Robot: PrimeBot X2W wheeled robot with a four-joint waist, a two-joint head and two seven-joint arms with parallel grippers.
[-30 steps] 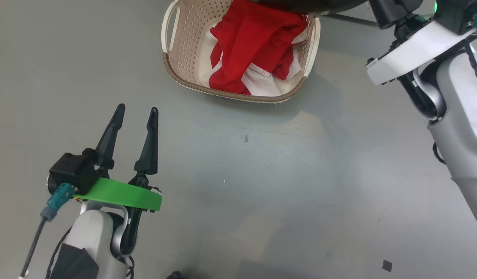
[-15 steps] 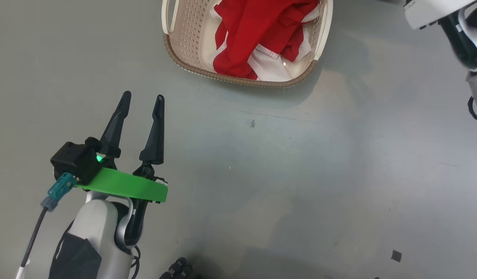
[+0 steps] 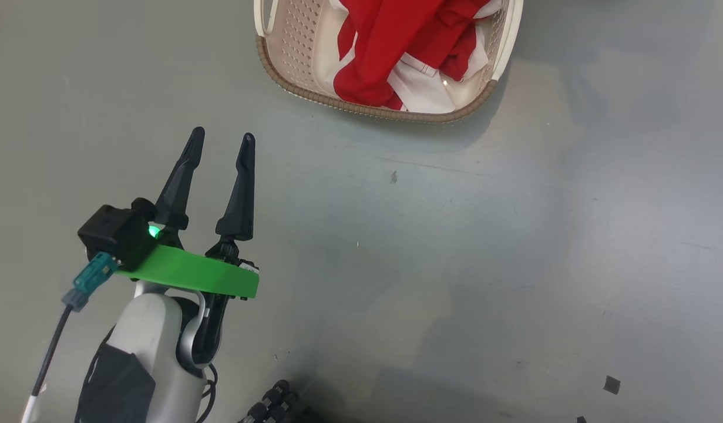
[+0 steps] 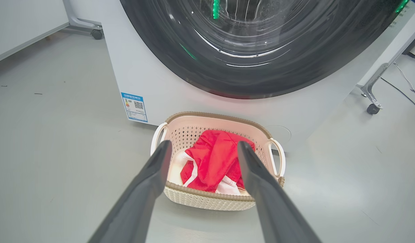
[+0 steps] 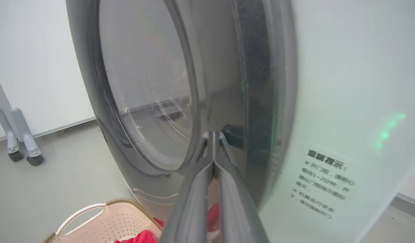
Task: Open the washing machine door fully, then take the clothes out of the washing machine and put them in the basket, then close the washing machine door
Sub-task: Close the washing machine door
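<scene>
The cream basket (image 3: 291,53) stands on the grey floor with the red and white clothes (image 3: 396,53) heaped in it. My left gripper (image 3: 222,136) hovers open and empty, short of the basket and to its left. In the left wrist view its fingers (image 4: 204,145) frame the basket (image 4: 207,200) and clothes (image 4: 214,162), which sit right below the washing machine door (image 4: 254,77) on the white washing machine (image 4: 153,84). My right gripper (image 5: 212,134) is shut, its tips against the door's glossy black rim (image 5: 258,84), beside the machine's white front (image 5: 345,84). Whether the door is latched I cannot tell.
Wheeled frame legs stand on either side of the machine (image 4: 372,108) (image 4: 96,33) (image 5: 22,148). A blue label (image 4: 134,107) marks the machine's lower left corner. A small dark scrap (image 3: 611,385) lies on the floor. Open grey floor spreads right of my left arm.
The head camera has shifted, so the basket sits higher in view and my right arm has slid out at the top right. My left gripper stays open.
</scene>
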